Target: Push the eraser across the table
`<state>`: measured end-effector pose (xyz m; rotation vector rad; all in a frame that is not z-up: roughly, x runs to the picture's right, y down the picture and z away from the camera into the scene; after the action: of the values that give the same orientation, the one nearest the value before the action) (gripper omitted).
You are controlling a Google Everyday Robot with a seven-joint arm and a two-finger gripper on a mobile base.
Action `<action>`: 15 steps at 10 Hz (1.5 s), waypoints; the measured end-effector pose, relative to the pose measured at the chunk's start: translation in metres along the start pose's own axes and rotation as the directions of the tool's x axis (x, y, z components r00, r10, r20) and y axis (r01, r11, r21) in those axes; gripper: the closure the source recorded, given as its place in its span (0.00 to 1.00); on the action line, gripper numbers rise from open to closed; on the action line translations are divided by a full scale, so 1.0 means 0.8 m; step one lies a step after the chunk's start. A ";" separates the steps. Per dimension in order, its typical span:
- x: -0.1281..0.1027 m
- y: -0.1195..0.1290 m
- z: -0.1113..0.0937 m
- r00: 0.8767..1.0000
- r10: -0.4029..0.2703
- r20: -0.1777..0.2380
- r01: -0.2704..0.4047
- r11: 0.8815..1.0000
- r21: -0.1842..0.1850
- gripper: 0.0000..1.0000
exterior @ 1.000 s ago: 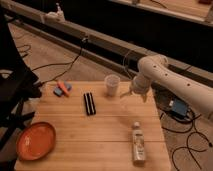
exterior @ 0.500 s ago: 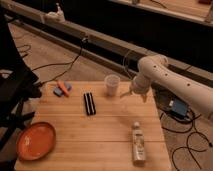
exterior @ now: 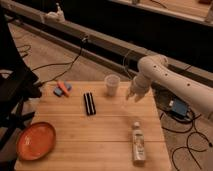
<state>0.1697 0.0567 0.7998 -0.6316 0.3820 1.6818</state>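
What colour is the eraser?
Black: the eraser shows best in the camera view. The tool hangs beside the cup.

Robot test lab, butcher-block table (exterior: pixel 100 135) on a bare floor, loose black cables (exterior: pixel 74 59) trailing at 10 o'clock, long rail (exterior: pixel 100 46) across 12 o'clock, blue electronics box (exterior: pixel 177 107) on floor at 3 o'clock, white arm's gripper (exterior: pixel 134 95) over table's 2 o'clock edge

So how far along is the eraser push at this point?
Nothing looks done: the eraser lies untouched near the middle of the table. In hand, the gripper hovers over the table's right side, just right of the white cup, apart from the eraser. Left: reach the eraser and push it across.
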 end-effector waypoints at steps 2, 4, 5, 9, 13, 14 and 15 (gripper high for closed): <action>-0.007 0.003 -0.002 1.000 -0.008 0.007 0.008 1.000 -0.010 0.94; -0.022 0.030 0.012 0.998 -0.056 0.015 0.057 0.998 -0.028 1.00; -0.029 0.047 0.025 0.995 -0.095 0.025 0.096 0.995 -0.028 1.00; -0.039 0.120 0.091 0.978 -0.205 0.036 0.207 0.976 -0.070 1.00; -0.020 0.194 0.132 0.955 -0.297 -0.003 0.293 0.946 -0.140 1.00; -0.020 0.189 0.131 0.956 -0.293 -0.006 0.289 0.947 -0.137 1.00; -0.019 0.192 0.131 0.955 -0.296 -0.006 0.292 0.946 -0.138 1.00</action>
<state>0.0011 0.0726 0.8787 -0.7726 0.1816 1.4212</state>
